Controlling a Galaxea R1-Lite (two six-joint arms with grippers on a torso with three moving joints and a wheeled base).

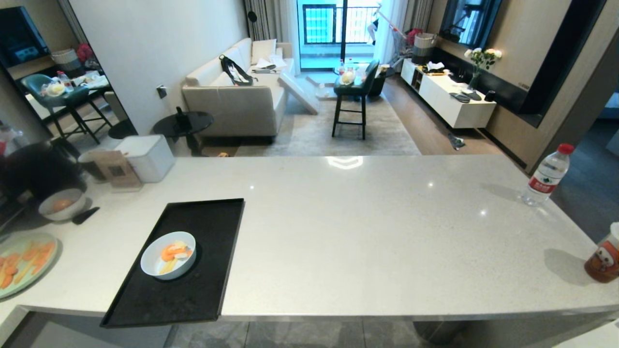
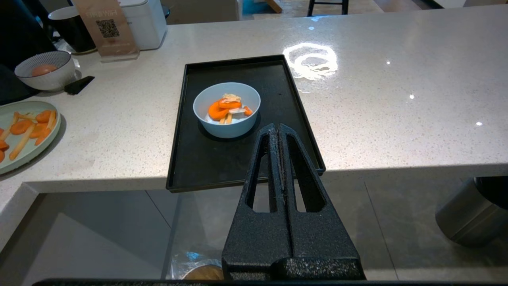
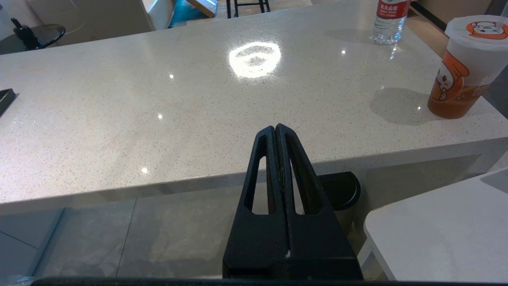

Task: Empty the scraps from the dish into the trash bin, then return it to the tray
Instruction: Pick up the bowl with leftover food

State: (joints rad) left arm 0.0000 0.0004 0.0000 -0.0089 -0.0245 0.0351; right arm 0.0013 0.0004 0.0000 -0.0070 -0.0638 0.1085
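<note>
The dish, a small white bowl, stands on the black tray near the counter's front left edge. The scraps, orange carrot pieces and pale bits, lie inside it. My left gripper is shut and empty, held off the counter's front edge just short of the tray. My right gripper is also shut and empty, before the bare counter farther right. On the floor below my left hand, a clear plastic liner and a round rim show, probably the trash bin. Neither arm shows in the head view.
A green plate of carrots and a grey bowl with an orange ball sit left of the tray. A white box stands behind. A water bottle and a drink cup stand far right. A black-topped metal cylinder stands under the counter.
</note>
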